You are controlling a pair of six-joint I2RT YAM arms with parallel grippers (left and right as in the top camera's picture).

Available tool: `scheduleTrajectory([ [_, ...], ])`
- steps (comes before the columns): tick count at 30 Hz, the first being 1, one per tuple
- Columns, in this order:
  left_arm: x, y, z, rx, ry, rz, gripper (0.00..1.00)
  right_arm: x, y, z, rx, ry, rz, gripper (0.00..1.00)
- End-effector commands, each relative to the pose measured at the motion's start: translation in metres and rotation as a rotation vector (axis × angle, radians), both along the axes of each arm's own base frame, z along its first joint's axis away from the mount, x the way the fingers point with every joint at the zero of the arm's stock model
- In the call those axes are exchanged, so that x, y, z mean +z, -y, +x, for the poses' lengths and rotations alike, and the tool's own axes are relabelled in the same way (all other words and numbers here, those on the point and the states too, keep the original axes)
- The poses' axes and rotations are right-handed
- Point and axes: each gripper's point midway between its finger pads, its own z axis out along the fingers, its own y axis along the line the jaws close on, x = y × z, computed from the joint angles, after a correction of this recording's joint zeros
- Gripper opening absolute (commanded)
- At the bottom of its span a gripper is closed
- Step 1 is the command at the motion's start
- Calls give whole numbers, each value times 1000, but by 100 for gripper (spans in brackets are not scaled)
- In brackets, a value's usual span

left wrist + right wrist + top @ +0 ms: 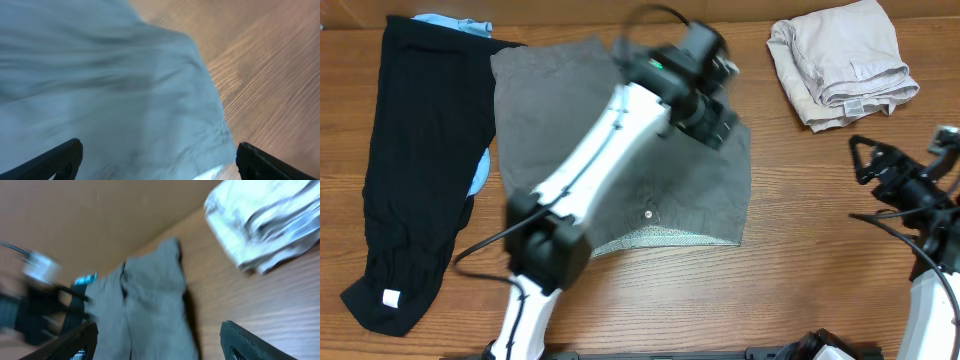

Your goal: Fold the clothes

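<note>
Two arms are out: the left arm [600,150] slants far and rightward above the grey shorts [555,110] spread mid-table, its left gripper [157,156] wide apart and empty. The right gripper [160,339] hovers near-right, open less wide, holding nothing.

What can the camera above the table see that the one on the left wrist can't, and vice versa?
Only the overhead view shows the long black garment, the folded beige garment and a pale button. Only the left wrist view shows its own fingertips up close, spread wide with nothing between them. Both show the grey shorts on the wooden table.
</note>
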Motion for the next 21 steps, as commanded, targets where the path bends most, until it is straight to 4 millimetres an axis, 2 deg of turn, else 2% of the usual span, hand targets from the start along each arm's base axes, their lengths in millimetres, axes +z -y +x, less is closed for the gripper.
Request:
scheduleTrajectory([
  [1, 84, -47, -4, 59, 119, -56, 100, -3, -21, 4, 49, -24, -88, 81],
  [4, 92, -97, -8, 160, 118, 38, 100, -19, -56, -1, 146, -92, -120, 82],
  [6, 97, -134, -8, 243, 129, 120, 100, -35, -73, -7, 175, -165, -155, 82],
  [9, 100, -174, -8, 330, 128, 189, 100, -66, -87, -18, 171, -313, -248, 81],
  [11, 98, -189, -5, 365, 113, 197, 100, -87, -97, -25, 174, -412, -303, 78],
  [16, 88, -213, 6, 424, 86, 211, 100, -131, -120, -32, 191, -595, -370, 68],
  [21, 71, -218, 13, 432, 45, 231, 100, -177, -126, -39, 126, -794, -363, 66],
])
